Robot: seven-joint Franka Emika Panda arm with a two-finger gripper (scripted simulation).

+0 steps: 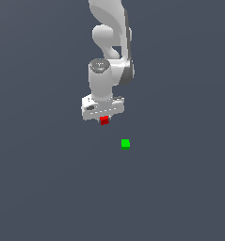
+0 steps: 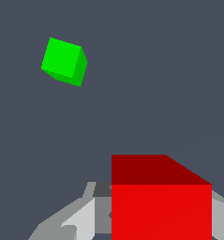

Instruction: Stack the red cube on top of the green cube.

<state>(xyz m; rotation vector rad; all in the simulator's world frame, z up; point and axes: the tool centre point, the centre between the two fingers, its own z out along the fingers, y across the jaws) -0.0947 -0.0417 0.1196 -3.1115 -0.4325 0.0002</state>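
Note:
The red cube (image 1: 104,120) sits right under the white hand of my gripper (image 1: 104,118), between its fingers. In the wrist view the red cube (image 2: 161,206) fills the space between the grey fingers (image 2: 80,218), which stand against its two sides, so the gripper (image 2: 161,225) is shut on it. The green cube (image 1: 125,144) lies on the dark grey floor, apart from the red cube, toward the exterior view's right and nearer the camera. It also shows in the wrist view (image 2: 64,62), standing alone and turned at an angle.
The arm's white links (image 1: 109,37) rise behind the gripper. A plain dark grey floor (image 1: 48,188) lies all around.

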